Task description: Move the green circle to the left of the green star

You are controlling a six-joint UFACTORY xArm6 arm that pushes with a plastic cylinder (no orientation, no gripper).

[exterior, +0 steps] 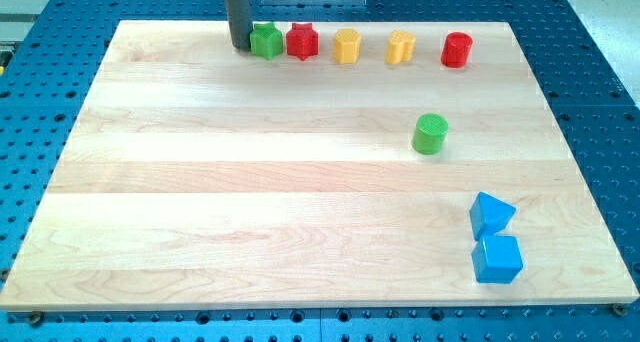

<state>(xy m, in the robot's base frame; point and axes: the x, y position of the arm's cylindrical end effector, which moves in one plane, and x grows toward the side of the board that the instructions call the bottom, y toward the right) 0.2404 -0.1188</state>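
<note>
The green circle (pixel 430 134) is a short green cylinder at the view's right of centre. The green star (pixel 266 41) sits in a row along the view's top edge of the board. My tip (pixel 241 47) is the lower end of the dark rod, touching or almost touching the green star's left side. The green circle lies far to the right of and below the tip and the star.
To the star's right in the top row stand a red star (pixel 302 41), a yellow hexagon (pixel 346 46), a yellow heart-like block (pixel 401 47) and a red cylinder (pixel 457 49). A blue triangle (pixel 491 213) and a blue cube (pixel 497 258) sit at the bottom right. The wooden board (pixel 200 182) lies on a blue perforated table.
</note>
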